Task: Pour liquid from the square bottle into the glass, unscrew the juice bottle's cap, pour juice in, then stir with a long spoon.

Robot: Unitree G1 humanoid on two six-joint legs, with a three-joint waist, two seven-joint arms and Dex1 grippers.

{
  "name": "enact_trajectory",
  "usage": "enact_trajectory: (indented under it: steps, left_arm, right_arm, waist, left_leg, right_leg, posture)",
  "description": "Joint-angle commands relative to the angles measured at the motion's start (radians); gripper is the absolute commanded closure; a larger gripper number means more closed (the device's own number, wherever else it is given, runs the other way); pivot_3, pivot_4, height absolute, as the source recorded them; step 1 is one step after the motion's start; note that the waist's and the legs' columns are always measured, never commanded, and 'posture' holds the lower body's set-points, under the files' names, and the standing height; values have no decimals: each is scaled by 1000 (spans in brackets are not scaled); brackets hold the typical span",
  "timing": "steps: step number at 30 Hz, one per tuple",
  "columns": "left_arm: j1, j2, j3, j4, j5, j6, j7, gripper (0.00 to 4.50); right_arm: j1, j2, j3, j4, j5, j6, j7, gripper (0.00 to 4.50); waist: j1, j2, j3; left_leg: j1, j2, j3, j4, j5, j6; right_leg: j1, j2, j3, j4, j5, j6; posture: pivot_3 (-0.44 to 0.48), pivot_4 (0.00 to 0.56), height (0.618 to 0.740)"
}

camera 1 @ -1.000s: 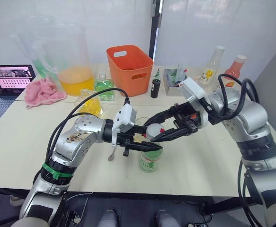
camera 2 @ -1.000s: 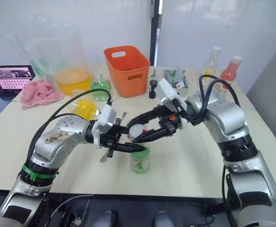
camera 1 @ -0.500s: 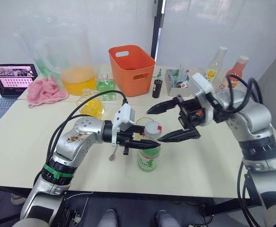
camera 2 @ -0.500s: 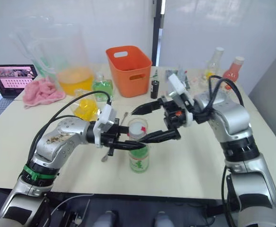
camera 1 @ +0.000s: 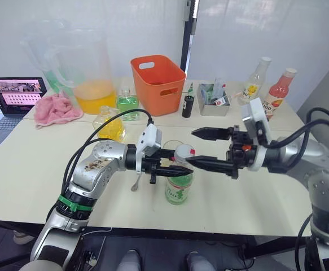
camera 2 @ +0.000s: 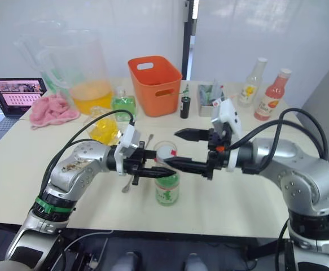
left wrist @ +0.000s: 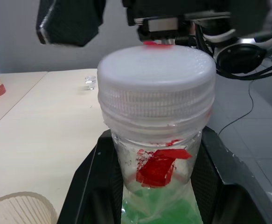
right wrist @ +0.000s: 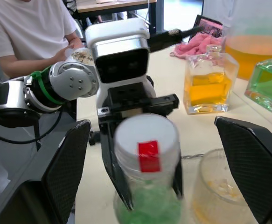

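I am at the cap-unscrewing step. My left gripper point(camera 1: 172, 169) is closed around the neck of the juice bottle point(camera 1: 179, 189), which stands upright on the table point(camera 1: 29, 169) near the front edge, its white cap point(left wrist: 156, 79) screwed on, a small red mark on top. My right gripper point(camera 1: 204, 148) hangs just beside the cap with its two fingers spread wide, holding nothing. Next, as I judge it, the right fingers need to close square on the cap and twist while the left holds the bottle steady. The glass point(camera 2: 165, 150) stands just behind the bottle, partly hidden by it in my head view, but my right wrist view shows it is nearly empty. The square bottle point(camera 1: 108, 123) sits farther back on my left. The long spoon point(camera 1: 136, 182) lies under my left arm, mostly covered.
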Motion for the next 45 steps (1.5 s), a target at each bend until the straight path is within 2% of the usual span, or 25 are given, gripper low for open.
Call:
enact_trajectory:
  steps: [1, 3, 9, 12, 18, 22, 27, 29, 36, 39, 43, 44, 45]
  left_arm:
    - [4, -15, -45, 46, 62, -14, 13, 3098]
    - [5, -19, -50, 54, 69, -23, 9, 3099]
    - [2, -23, -52, 64, 73, -29, 3, 3099]
    - [0, -21, -52, 72, 79, -39, 4, 3099]
    - [10, -9, -45, 60, 76, -37, 10, 3100]
    - [19, -1, -37, 39, 74, -30, 24, 3100]
    - [42, 17, -26, -4, 67, -13, 44, 3100]
    - [55, 26, -20, -26, 64, -4, 56, 3100]
    - [89, 48, -5, -91, 53, 27, 94, 3100]
    - [103, 53, 1, -116, 47, 42, 107, 3101]
    - [110, 55, 6, -132, 44, 52, 120, 3102]
    - [107, 55, 8, -129, 44, 53, 119, 3103]
    - [104, 55, 9, -125, 44, 53, 118, 3109]
  right_arm:
    - [8, 10, -17, -74, 29, 2, -92, 0]
    - [25, 13, 12, -94, 13, -3, -124, 0]
    - [43, 24, 33, -97, 17, -18, -189, 0]
    - [47, 28, 31, -85, 35, -16, -202, 816]
    - [41, 13, 45, -71, 54, -30, -153, 2774]
    - [24, -23, 85, -24, 28, -64, -36, 2794]
    - [-33, -75, 186, 111, -52, -185, 253, 2794]
    - [-84, -79, 242, 216, -130, -284, 396, 2794]
    - [-331, -7, 379, 554, -299, -512, 753, 2794]
    - [-415, 22, 416, 656, -342, -557, 850, 2794]
    - [-497, 7, 477, 727, -315, -572, 877, 2794]
    - [-512, 4, 484, 737, -302, -567, 877, 1765]
    - [-523, 1, 491, 745, -292, -568, 877, 1468]
  waist:
    - [2, 0, 0]
    - [6, 0, -1]
    - [11, 0, -1]
    - [13, 0, -2]
    - [14, 0, -2]
    - [14, 0, -2]
    - [12, 0, -2]
    - [11, 0, -2]
    - [-12, 0, -2]
    - [-13, 0, -2]
    - [-13, 0, -2]
    - [-13, 0, -2]
    - [-13, 0, -2]
  left_leg:
    - [0, 0, 0, 1, 0, 0]
    - [0, 0, 0, 1, 0, 0]
    - [0, 0, 0, 3, 0, 0]
    - [0, 0, 0, 3, 0, 0]
    - [0, 0, 0, 3, 0, 0]
    - [0, 0, 0, 3, 0, 0]
    - [0, 0, 0, 2, 0, 0]
    - [0, 0, 0, 2, 0, 0]
    - [1, 0, 0, 1, 0, 0]
    - [1, 0, 0, 1, 0, 0]
    - [1, 0, 0, 1, 0, 0]
    - [1, 0, 0, 1, 0, 0]
    - [1, 0, 0, 1, 0, 0]
  right_leg:
    - [0, 0, 0, 0, 0, -1]
    - [1, 0, 0, -1, -3, -5]
    - [3, 0, 0, -3, -2, -6]
    - [3, 0, 0, -3, -2, -6]
    - [4, 0, 0, -4, -2, -6]
    - [4, 0, 0, -4, -2, -6]
    - [4, 0, 0, -5, -2, -6]
    - [4, 0, 0, -5, -2, -6]
    - [4, 0, 0, -4, -2, -6]
    - [4, 0, 0, -4, -2, -5]
    - [2, 0, 0, -4, -1, -4]
    - [2, 0, 0, -4, -1, -4]
    - [2, 0, 0, -4, -1, -5]
  posture:
    - [0, 150, 740]
    - [0, 150, 740]
    - [0, 150, 740]
    - [0, 150, 740]
    - [0, 150, 740]
    - [0, 150, 740]
    - [0, 150, 740]
    - [0, 150, 740]
    - [0, 150, 740]
    - [0, 150, 740]
    - [0, 150, 740]
    - [0, 150, 740]
    - [0, 150, 740]
